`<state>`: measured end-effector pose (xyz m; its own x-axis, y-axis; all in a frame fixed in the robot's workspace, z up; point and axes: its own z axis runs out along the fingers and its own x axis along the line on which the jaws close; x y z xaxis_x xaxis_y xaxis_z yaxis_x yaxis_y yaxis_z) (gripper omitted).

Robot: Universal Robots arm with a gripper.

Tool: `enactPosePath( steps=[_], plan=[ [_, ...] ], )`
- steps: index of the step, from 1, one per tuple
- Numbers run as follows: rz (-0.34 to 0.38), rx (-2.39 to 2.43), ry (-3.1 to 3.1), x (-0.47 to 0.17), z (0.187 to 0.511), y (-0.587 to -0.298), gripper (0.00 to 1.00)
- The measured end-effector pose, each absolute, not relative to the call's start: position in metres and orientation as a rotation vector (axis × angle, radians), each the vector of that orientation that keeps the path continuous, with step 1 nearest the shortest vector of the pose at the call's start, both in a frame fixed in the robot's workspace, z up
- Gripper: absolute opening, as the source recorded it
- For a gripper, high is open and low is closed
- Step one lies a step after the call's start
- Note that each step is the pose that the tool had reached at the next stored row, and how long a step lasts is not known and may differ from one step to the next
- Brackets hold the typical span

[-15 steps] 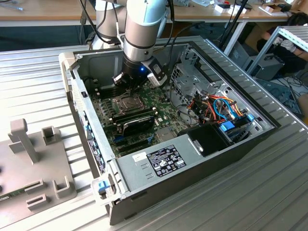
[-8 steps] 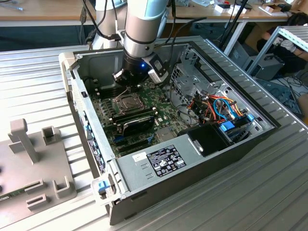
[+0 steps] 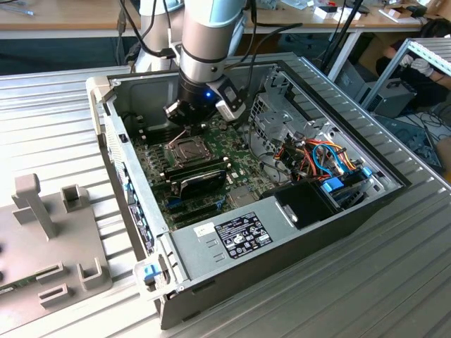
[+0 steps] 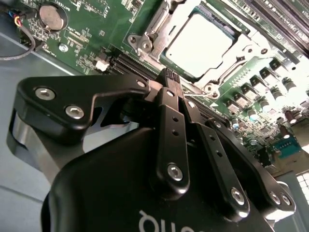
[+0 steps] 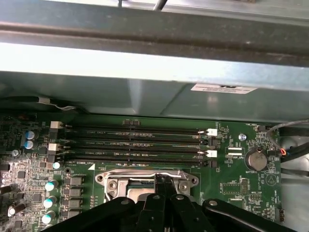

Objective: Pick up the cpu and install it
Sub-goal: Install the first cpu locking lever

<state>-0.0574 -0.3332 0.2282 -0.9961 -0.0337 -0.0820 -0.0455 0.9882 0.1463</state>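
Note:
The cpu is a pale silver square lying flat inside the hinged metal socket frame on the green motherboard. My gripper hangs just above the socket's edge with its black fingers pressed together and nothing between them. In the first wrist view the gripper covers the middle of the socket frame. In the exterior view the gripper sits low inside the open computer case, right over the socket.
Long memory slots run beside the socket, with the case wall beyond. A coin battery lies near a corner. A black module, drive cage with coloured cables and power supply crowd the case. A grey fixture stands outside.

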Motion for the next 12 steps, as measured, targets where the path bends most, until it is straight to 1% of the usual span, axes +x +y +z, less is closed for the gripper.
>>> enactPosePath(
  steps=[12],
  plan=[
    [0.225,-0.063,3.026,-0.069,0.230,-0.333,0.11]
  ],
)
